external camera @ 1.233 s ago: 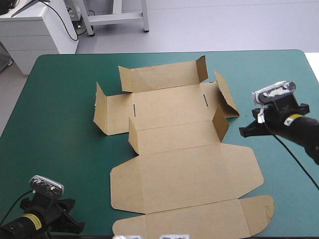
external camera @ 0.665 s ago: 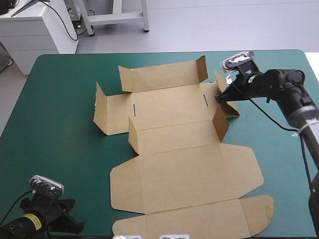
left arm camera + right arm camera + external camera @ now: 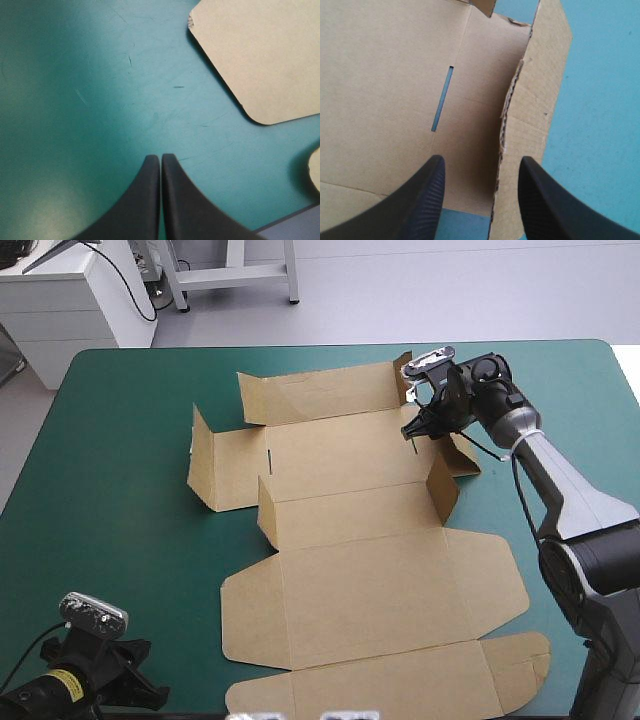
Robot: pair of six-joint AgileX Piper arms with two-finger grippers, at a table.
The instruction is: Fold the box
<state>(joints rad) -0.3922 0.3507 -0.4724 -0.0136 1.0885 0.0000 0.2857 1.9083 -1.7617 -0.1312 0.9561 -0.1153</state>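
The brown box (image 3: 370,580) lies as a cut sheet on the teal-green cover, with its far walls and side flaps partly raised. My right gripper (image 3: 410,431) is open and hangs over the box's far right part, beside the slot (image 3: 442,100). The raised right flap's torn edge (image 3: 509,112) stands just ahead of the gap between the black fingers (image 3: 432,192). My left gripper (image 3: 150,695) is shut and empty near the table's front left corner. In the left wrist view a rounded box corner (image 3: 260,55) lies ahead of this gripper (image 3: 160,159) and off to one side.
The table's front edge (image 3: 295,225) runs close beside the left gripper. A white cabinet (image 3: 70,300) stands beyond the far left corner. The box's front flap (image 3: 400,690) reaches the table's front edge.
My right arm has swung in from the table's right side to the box's far right flap. The left arm and the box have not moved.
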